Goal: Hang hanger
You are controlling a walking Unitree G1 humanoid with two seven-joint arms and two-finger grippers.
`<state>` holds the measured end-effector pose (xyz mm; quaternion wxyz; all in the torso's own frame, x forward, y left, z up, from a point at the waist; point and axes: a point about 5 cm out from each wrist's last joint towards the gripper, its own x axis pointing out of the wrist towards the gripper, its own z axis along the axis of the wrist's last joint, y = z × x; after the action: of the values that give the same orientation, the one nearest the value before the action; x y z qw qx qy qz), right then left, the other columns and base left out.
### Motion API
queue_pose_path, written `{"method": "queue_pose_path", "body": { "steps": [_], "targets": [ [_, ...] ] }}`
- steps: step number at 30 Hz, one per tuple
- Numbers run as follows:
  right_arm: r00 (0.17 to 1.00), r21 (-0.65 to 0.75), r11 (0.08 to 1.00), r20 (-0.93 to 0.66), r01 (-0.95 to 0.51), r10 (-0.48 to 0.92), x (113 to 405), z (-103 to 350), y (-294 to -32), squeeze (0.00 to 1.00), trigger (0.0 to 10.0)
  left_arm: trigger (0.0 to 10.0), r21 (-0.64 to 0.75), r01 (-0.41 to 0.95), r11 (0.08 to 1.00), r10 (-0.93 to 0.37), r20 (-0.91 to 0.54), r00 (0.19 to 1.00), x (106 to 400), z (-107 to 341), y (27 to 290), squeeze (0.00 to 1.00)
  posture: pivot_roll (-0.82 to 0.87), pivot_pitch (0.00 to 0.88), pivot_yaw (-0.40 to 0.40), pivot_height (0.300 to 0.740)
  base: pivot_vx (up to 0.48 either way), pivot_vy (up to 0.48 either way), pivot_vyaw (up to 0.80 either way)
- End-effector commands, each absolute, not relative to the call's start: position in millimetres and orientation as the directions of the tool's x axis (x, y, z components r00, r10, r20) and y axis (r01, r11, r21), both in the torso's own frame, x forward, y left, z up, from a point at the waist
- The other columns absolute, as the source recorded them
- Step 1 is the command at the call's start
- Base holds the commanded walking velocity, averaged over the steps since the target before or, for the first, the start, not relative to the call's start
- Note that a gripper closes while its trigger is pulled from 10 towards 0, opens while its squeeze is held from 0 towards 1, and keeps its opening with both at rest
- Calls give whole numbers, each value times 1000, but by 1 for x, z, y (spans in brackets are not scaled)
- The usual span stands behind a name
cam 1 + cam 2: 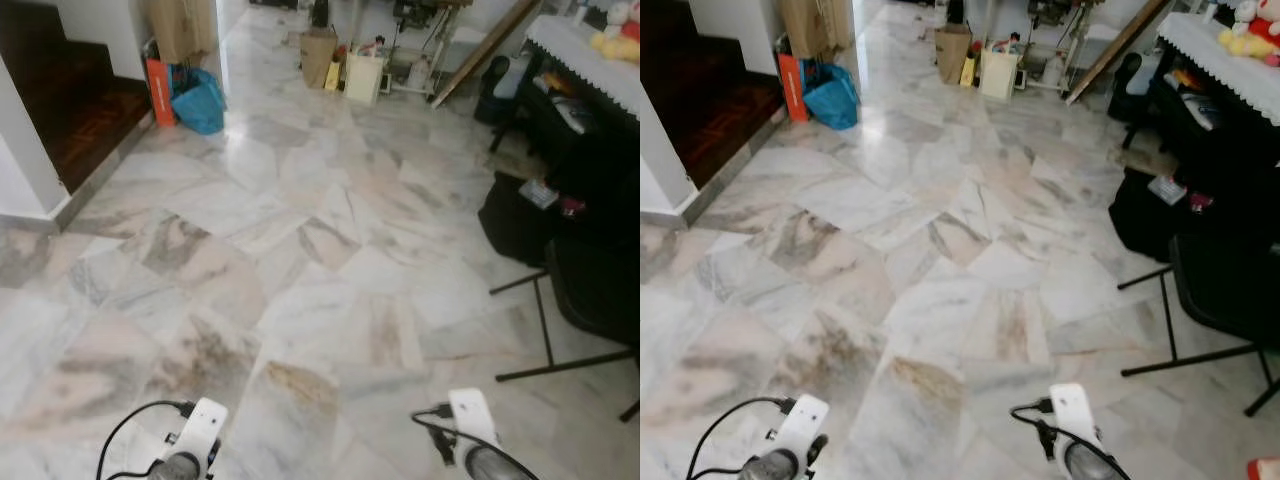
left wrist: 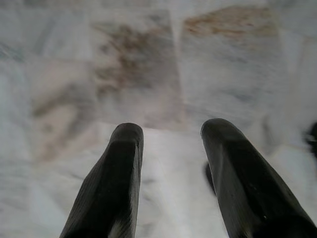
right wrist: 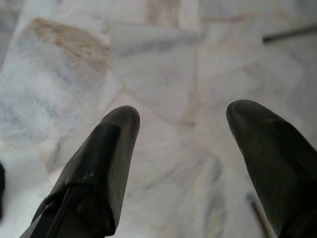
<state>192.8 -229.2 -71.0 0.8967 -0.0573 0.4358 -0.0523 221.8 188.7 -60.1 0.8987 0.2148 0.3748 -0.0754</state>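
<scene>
I see no hanger in these frames. Both arms hang low over a marble floor [image 1: 300,270]. My left arm's wrist [image 1: 195,440] shows at the bottom left of the head views, and my right arm's wrist [image 1: 470,425] at the bottom right. In the left wrist view my left gripper [image 2: 171,131] is open, with bare floor between its two black fingers. The right wrist view shows my right gripper [image 3: 183,116] open wider, holding nothing.
A black chair with thin metal legs [image 1: 560,350] stands at the right beside a dark table [image 1: 590,110] with a white cloth. A dark wooden step [image 1: 80,110] lies at the left. A blue bag [image 1: 200,100], boxes and clutter [image 1: 345,60] sit at the far end.
</scene>
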Motion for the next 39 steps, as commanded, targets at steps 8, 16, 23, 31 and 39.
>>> {"method": "queue_pose_path", "body": {
  "steps": [8,16,23,31,39],
  "targets": [
    [633,-119,990,-762,73,-138,196,-71,-219,0,10000,10000,367,248,897,102,-717,690,232,-54,201,0,10,0,-58,740,0,0,0],
    [645,-143,987,-747,80,-160,208,-64,-225,0,10000,10000,333,204,921,107,-717,689,227,-58,197,0,59,0,-100,740,0,0,0],
    [610,-145,987,-777,67,-156,189,-72,-231,0,10000,10000,303,173,937,130,-763,633,204,-71,202,0,25,0,-56,740,0,0,0],
    [580,-161,979,-789,122,-202,165,-80,-243,0,10000,10000,289,322,902,26,-779,627,202,-74,182,0,-38,0,8,740,0,0,0],
    [587,-167,984,-792,60,-170,168,-80,-239,0,10000,10000,285,275,918,47,-768,639,209,-71,179,0,-45,0,-76,740,0,0,0]
  ]
}}
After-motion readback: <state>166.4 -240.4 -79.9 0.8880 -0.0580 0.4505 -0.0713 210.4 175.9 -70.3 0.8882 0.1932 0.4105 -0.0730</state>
